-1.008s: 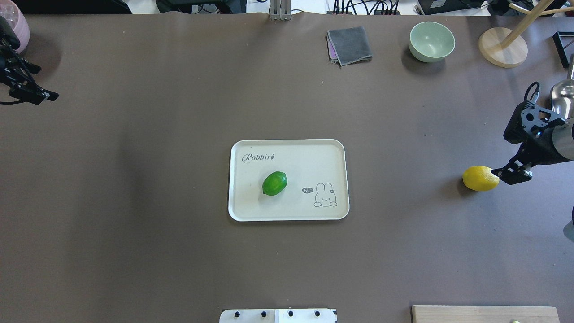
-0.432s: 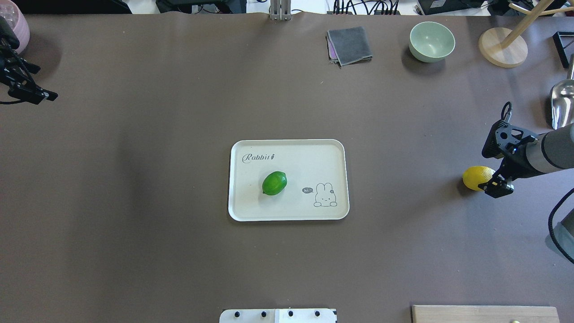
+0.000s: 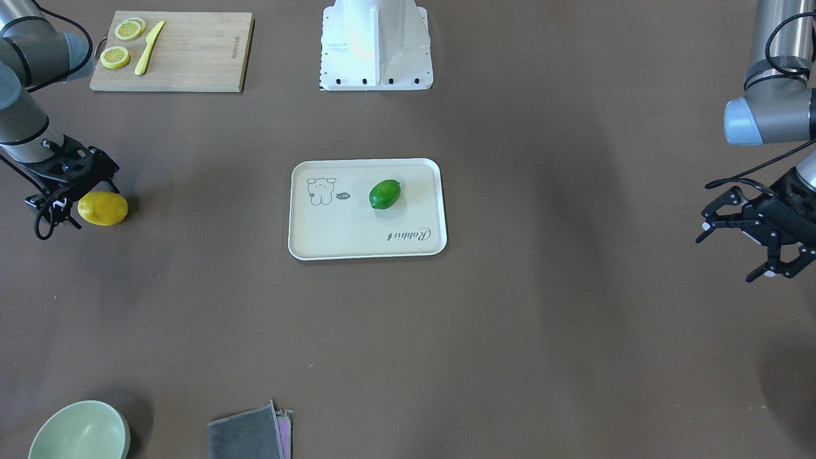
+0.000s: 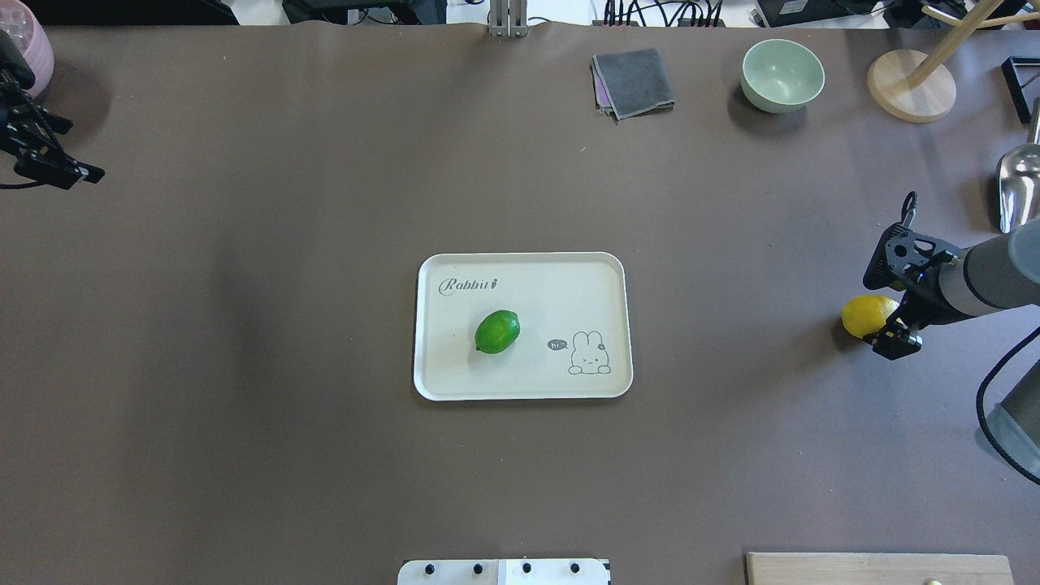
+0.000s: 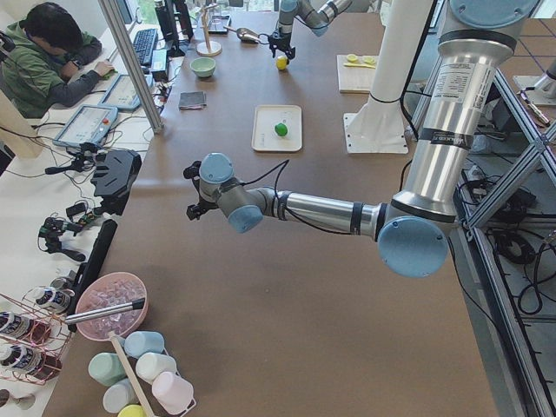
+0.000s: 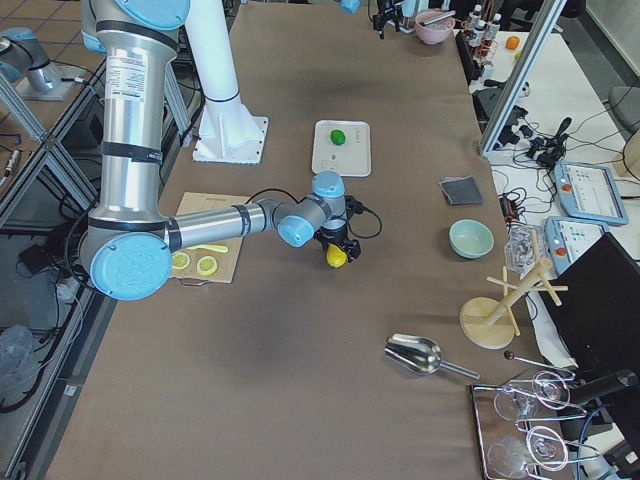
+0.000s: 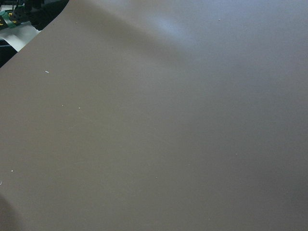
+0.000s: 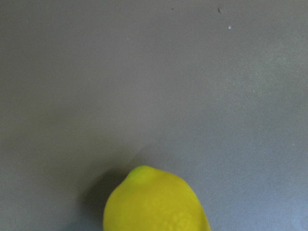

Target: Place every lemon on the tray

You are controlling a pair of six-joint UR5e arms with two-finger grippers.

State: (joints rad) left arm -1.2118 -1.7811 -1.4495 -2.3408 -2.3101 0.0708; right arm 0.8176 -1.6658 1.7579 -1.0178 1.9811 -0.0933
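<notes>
A: One brown table [image 4: 244,366] carries everything; what is the biggest thing on it?
B: The wooden cutting board. The cream tray [image 4: 520,257] lies flat at the middle, with script lettering at one short end and a rabbit drawing at the other.
A: And the arms, taken from the tray?
B: The left gripper [image 3: 727,256] hangs well apart from the tray, out beyond its lettering end, over bare table. Its jaws are spread wide and hold nothing.
A: The right one?
B: The right gripper [image 3: 75,203] is also well apart from the tray, out beyond its rabbit end, low at the table. Its jaws look spread. The yellow lemon [image 4: 866,315] lies on the table right at them, its end farther from the tray under the gripper, its nearer end poking out. Whether the fingers touch the fruit, I cannot tell.
A: What does its wrist camera give?
B: Only the lemon's pointed end at the bottom edge; no finger shows.
A: The other lemon?
B: The green lemon [image 4: 497,331] lies on the tray, near its middle, between lettering and rabbit, far from both grippers
</notes>
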